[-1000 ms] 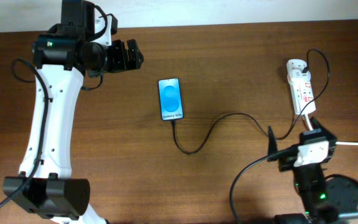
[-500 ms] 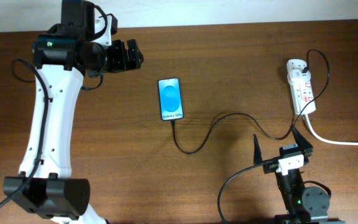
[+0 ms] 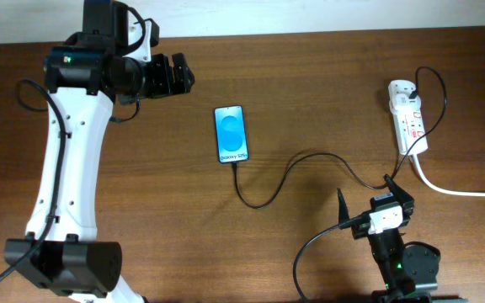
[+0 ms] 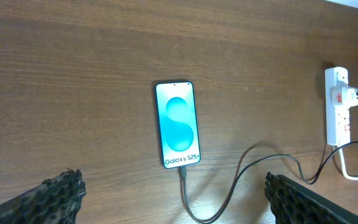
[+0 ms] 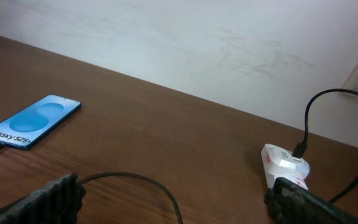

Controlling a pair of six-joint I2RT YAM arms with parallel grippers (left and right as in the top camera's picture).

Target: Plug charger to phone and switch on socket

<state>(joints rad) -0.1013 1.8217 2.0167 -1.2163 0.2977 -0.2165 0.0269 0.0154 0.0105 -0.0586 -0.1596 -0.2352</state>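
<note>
Plug-in is judged done: charger (image 3: 322, 154) is seen seated in the 6 o'clock edge of the phone (image 3: 232, 133), near table (image 3: 310, 76) centre. The socket (image 3: 408, 122) lies at 3 o'clock and its switch state cannot be read, so that step is judged pending. Left jaws and right jaws are spread, nothing pinched. The connector joint is shown best by the left wrist view; both arms are shown only overhead.
</note>
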